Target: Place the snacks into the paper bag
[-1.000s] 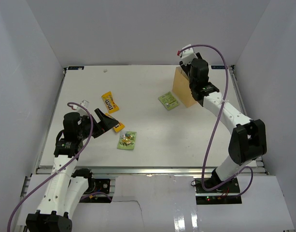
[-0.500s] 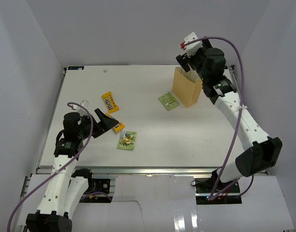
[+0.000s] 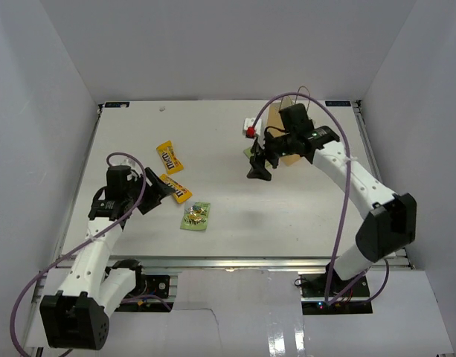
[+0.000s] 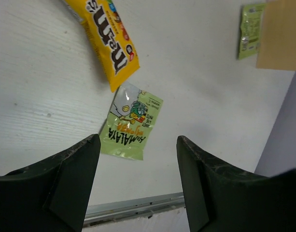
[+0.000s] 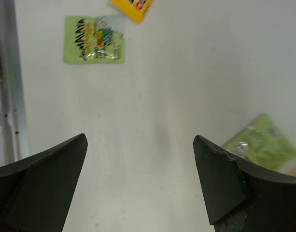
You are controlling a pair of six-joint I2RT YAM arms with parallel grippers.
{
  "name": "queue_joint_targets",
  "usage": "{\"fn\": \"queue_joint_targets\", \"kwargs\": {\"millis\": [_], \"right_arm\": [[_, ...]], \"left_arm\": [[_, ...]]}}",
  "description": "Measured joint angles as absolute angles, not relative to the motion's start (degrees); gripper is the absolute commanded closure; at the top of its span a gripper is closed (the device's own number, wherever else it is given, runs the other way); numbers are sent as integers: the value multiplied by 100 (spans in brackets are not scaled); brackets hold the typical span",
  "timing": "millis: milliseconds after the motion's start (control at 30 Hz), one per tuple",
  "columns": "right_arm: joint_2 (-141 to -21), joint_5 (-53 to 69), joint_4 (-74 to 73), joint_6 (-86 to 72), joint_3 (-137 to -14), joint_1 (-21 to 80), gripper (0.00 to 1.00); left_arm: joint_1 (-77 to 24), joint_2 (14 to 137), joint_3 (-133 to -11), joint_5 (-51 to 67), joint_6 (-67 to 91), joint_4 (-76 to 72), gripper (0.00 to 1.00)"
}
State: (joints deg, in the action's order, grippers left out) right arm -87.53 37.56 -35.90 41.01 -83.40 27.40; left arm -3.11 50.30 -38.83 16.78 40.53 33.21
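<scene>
Heads up: your right arm (image 3: 347, 175) hides most of the paper bag (image 4: 280, 34) at the far right, and the right gripper (image 3: 257, 163) and left gripper (image 3: 157, 190) both hang spread and empty over loose snacks (image 3: 196, 216), one green packet (image 5: 262, 143) cut off.

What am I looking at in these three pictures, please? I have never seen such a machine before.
Two robot arms stand at a table's near edge. One picture looks down from above; the other two come from a camera on each wrist, so the dark shapes below are that arm's own fingers. On the table are two yellow M&M's packs, two light-green snack packs and a tan paper bag. The left tool and right tool are both open and hold nothing.
</scene>
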Motion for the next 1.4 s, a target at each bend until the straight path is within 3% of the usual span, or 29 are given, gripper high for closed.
{"fn": "queue_joint_targets", "kwargs": {"millis": [167,367,667,1000,1233,1400], "right_arm": [[-9526,4265,-4189,3999,-7981,2788,8],[-9594,4687,-4248,3918,-7981,2788,9],[-9470,4860,-4252,3920,-7787,2788,9],[-9384,4912,-4250,3909,-7787,2777,9],[-9373,5068,-4283,3920,-7791,2777,9],[-9334,5315,-4292,3658,-7804,2777,15]], "left_arm": [[-311,6075,-3881,1387,4252,2827,29],[-311,7478,-3970,1253,4449,1925,31],[-311,8866,-4569,1063,4425,1304,45],[-311,9052,-4464,1092,4274,902,78],[-311,8941,-4239,1448,4023,495,95],[-362,8357,-3813,1940,3732,268,99]]}}
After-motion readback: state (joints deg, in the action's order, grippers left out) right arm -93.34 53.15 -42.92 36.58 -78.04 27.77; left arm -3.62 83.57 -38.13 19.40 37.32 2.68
